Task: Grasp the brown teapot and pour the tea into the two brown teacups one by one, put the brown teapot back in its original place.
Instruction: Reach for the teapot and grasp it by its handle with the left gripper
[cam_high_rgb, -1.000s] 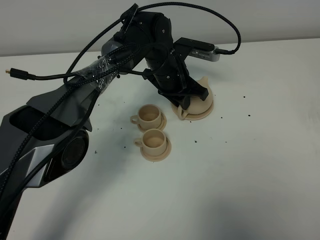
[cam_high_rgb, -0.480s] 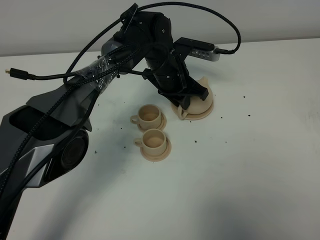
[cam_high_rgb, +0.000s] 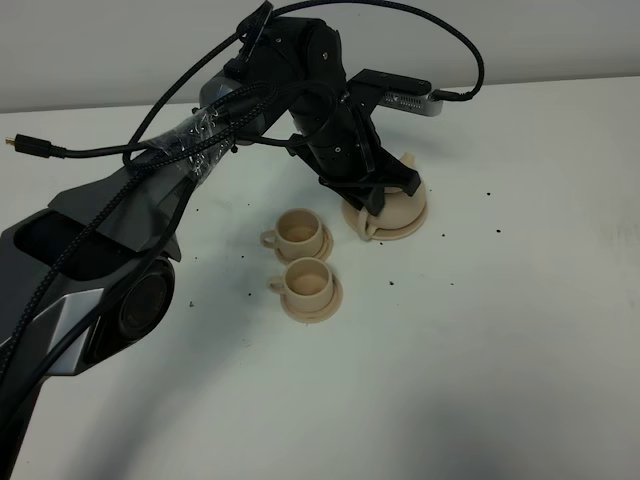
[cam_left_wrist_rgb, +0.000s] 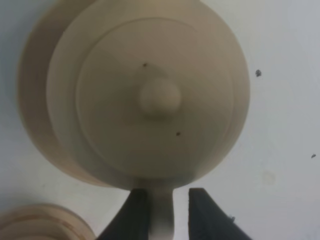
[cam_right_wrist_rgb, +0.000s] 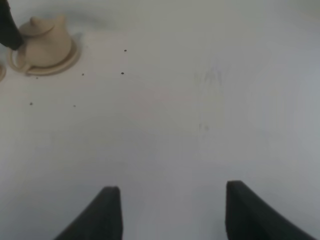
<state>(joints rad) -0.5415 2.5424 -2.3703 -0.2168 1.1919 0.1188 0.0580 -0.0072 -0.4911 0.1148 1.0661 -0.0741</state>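
The brown teapot (cam_left_wrist_rgb: 160, 97) sits over its wide saucer (cam_left_wrist_rgb: 30, 105), seen from straight above with its knobbed lid. My left gripper (cam_left_wrist_rgb: 161, 217) is shut on the teapot's loop handle, one dark finger on each side. In the exterior high view the left arm reaches across and covers part of the teapot (cam_high_rgb: 398, 207) and its saucer (cam_high_rgb: 402, 232). The two brown teacups (cam_high_rgb: 300, 232) (cam_high_rgb: 308, 282) stand on their small saucers just left of it, both looking empty. My right gripper (cam_right_wrist_rgb: 172, 215) hangs open over bare table, far from the teapot (cam_right_wrist_rgb: 45, 42).
The left arm's black cables (cam_high_rgb: 120, 155) loop over the table's left part. Small dark specks (cam_high_rgb: 488, 195) dot the white table around the tea set. One cup's rim (cam_left_wrist_rgb: 40, 225) shows close beside the left gripper.
The left arm's wrist has shifted slightly, and the teapot has nudged a little with it on its saucer. The cups have not moved.
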